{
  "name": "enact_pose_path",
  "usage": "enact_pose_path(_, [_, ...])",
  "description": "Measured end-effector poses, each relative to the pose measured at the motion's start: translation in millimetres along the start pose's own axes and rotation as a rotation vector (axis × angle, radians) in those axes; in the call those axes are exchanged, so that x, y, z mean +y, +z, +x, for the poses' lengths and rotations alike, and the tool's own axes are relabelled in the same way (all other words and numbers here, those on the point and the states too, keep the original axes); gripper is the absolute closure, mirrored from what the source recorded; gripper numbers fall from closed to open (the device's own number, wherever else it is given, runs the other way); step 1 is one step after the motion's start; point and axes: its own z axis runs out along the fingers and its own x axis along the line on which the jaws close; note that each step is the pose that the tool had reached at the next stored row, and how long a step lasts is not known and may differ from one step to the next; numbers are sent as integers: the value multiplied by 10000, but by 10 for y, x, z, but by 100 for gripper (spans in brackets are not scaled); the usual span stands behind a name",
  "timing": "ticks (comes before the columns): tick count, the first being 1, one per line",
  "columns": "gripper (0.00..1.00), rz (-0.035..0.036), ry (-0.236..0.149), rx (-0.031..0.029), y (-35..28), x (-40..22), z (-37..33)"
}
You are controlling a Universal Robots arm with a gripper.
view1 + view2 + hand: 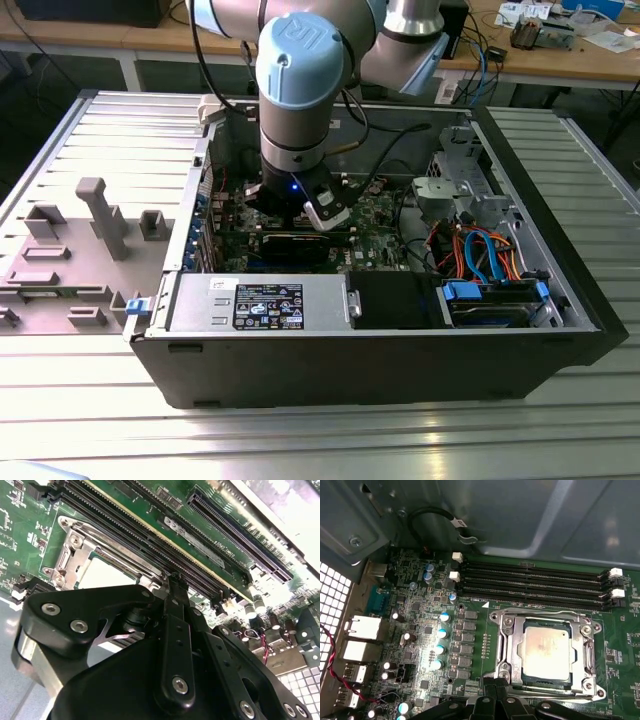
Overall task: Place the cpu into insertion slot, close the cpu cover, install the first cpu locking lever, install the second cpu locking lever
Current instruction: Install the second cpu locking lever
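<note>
In the first wrist view the cpu (pixel 545 652), a silver-grey square, lies seated in the insertion slot (pixel 505 668) on the green motherboard. The cpu cover (pixel 580 650), a silver frame, lies flat around it. A thin wire locking lever (pixel 535 612) runs along the slot's edge beside the memory slots. My gripper (pixel 496 684) is shut, its black tips together right at the slot's opposite edge, and nothing shows between them. In the second wrist view the gripper (pixel 174 577) reaches down beside the cpu (pixel 105 575) and the cover (pixel 75 555). In the exterior view the gripper (pixel 300 215) is low inside the open computer case (pixel 380 350).
Long black memory slots (pixel 535 580) run beside the socket, with capacitors (pixel 440 640) and rear ports (pixel 362 630) further along the board. A black cable (pixel 435 515) loops on the case wall. Power supply (pixel 260 303), drive cage (pixel 460 190) and coloured cables (pixel 480 250) crowd the case.
</note>
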Motion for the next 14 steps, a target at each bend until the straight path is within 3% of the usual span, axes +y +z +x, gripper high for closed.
enact_pose_path(14, [89,-11,37,-12,15,2,8])
